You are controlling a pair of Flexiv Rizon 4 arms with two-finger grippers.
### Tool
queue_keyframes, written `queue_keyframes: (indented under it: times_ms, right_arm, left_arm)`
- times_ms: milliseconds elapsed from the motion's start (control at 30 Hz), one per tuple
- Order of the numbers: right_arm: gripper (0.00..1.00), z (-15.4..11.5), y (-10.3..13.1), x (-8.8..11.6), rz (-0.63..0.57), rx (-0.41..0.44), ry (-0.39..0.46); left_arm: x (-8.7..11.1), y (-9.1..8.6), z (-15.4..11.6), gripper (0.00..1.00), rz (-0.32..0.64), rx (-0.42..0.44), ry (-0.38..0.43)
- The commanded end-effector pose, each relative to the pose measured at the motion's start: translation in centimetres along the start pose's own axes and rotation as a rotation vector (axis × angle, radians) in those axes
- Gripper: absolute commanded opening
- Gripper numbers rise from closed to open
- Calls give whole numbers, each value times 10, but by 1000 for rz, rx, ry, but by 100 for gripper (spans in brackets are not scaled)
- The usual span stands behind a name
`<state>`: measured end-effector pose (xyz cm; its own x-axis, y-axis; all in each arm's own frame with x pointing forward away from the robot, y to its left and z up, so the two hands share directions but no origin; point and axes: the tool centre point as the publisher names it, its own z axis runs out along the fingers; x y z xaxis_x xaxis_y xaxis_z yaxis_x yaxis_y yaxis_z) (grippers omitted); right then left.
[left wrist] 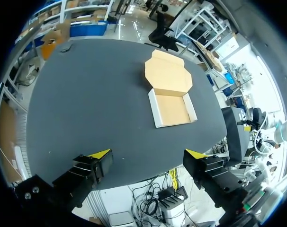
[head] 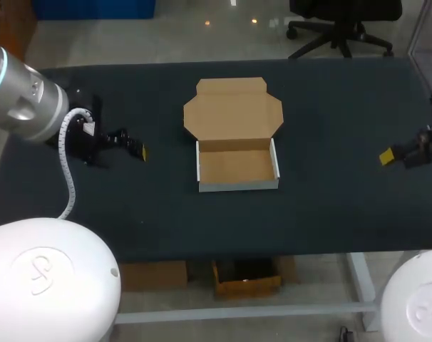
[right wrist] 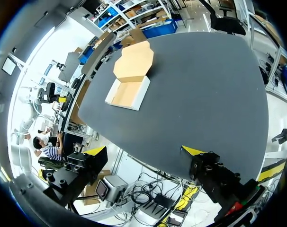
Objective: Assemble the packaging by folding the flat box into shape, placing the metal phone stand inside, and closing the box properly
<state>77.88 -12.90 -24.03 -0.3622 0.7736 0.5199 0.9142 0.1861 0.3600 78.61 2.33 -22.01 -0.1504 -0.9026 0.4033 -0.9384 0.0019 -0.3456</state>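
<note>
A brown cardboard box (head: 237, 165) with white outer walls stands folded into a shallow tray at the table's middle, its lid (head: 232, 110) lying open and flat behind it. Nothing shows inside the tray. The metal phone stand is small and grey at the table's far left corner in the left wrist view. My left gripper (head: 139, 150) hovers open well to the left of the box. My right gripper (head: 388, 156) is open near the table's right edge. In the left wrist view the box (left wrist: 172, 109) lies far ahead of the open left gripper (left wrist: 148, 156). The right wrist view has the box (right wrist: 128, 92) far ahead of the open right gripper (right wrist: 143, 150).
The dark table top (head: 130, 206) carries only the metal phone stand and the box. Wide bare surface lies on both sides of it and in front. The left arm's white cable (head: 68, 164) hangs beside the left wrist.
</note>
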Motion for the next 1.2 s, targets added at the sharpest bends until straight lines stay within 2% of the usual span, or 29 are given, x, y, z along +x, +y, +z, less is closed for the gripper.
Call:
queue_keyframes:
  times_ms: [33, 367, 567, 900, 1200]
  right_arm:
    - [100, -1, -1, -1, 6, 0, 4]
    - [100, -1, -1, -1, 6, 0, 4]
    - [100, -1, -1, -1, 6, 0, 4]
    - [100, -1, -1, -1, 6, 0, 4]
    - [100, -1, -1, -1, 6, 0, 4]
  left_arm:
    - [1, -5, 4, 100, -3, -7, -6]
    - [-6, -16, 15, 100, -28, -7, -22]
    - [-18, -32, 27, 100, -58, -6, -56]
    - [-60, -73, 51, 100, -92, -73, -145]
    - [-99, -99, 69, 100, -88, -139, -202]
